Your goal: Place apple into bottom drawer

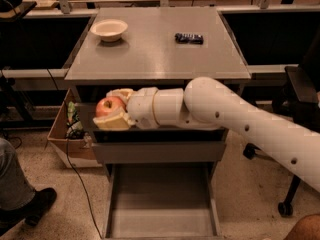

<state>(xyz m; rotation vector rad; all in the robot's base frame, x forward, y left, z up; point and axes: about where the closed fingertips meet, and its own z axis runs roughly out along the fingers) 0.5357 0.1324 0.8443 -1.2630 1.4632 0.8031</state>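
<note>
My gripper (114, 108) is shut on the red-orange apple (108, 105), with one cream finger above it and one below. It holds the apple in the air in front of the cabinet's upper drawer fronts, left of centre. The bottom drawer (161, 219) is pulled open below it, a wide grey tray with nothing in it. My white arm reaches in from the lower right across the cabinet front.
A cream-white bowl (109, 29) sits at the back left of the grey cabinet top (155, 54), and a small dark packet (189, 37) at the back right. A cardboard box (67, 134) stands on the floor left of the cabinet. A person's leg and shoe (20, 204) are at lower left.
</note>
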